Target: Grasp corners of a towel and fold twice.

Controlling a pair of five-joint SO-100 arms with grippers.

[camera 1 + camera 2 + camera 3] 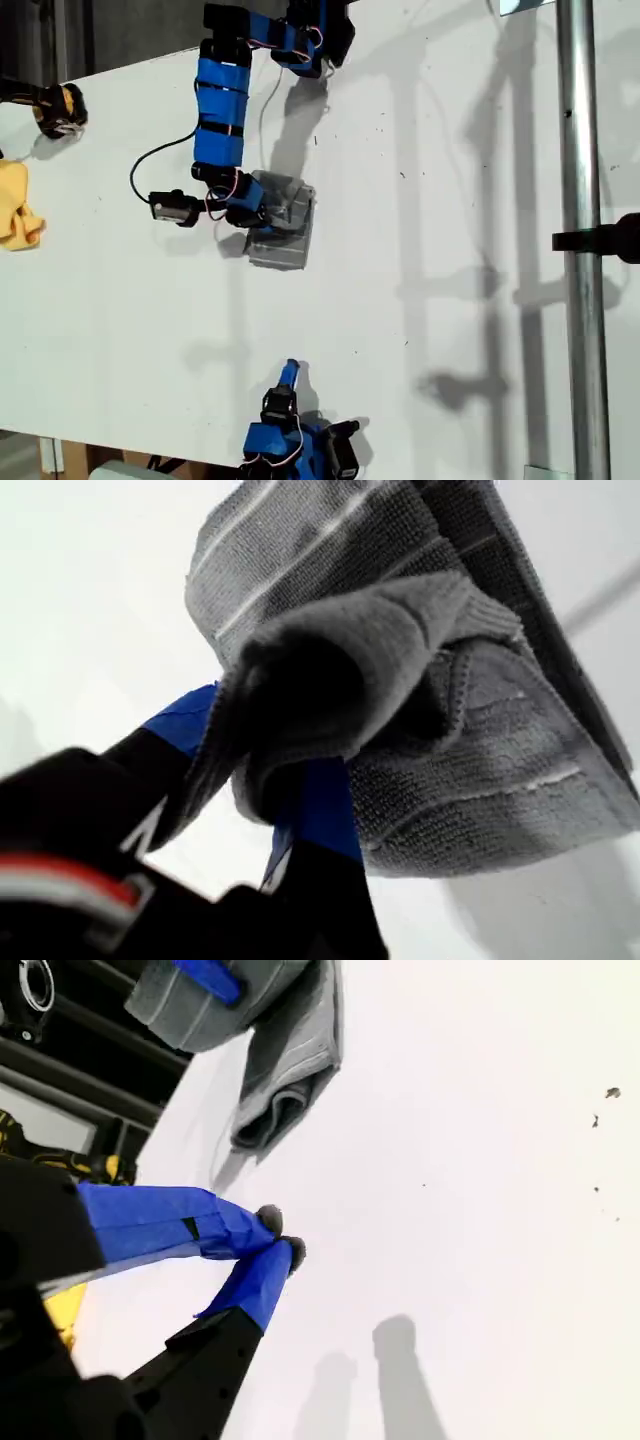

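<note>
The towel (287, 232) is a grey striped cloth lying folded into a small bundle on the white table, near the middle of the exterior view. My first gripper (258, 214) reaches down from the top of the exterior view and is shut on it. In the first wrist view the blue fingers (322, 810) pinch a bunched fold of the towel (470, 770), lifted off the table. Which corner this is stays hidden in the bunch. My second gripper (290, 370) sits near the bottom edge of the exterior view, shut with nothing in it, fingertips (292, 1252) touching. It is well apart from the towel (290, 1070).
A small yellow cloth (18, 208) lies at the exterior view's left edge, with a black and yellow object (58, 108) above it. A metal pole (580, 200) with a black clamp (605, 240) runs down the exterior view's right side. The table's near edge passes by the second arm's base.
</note>
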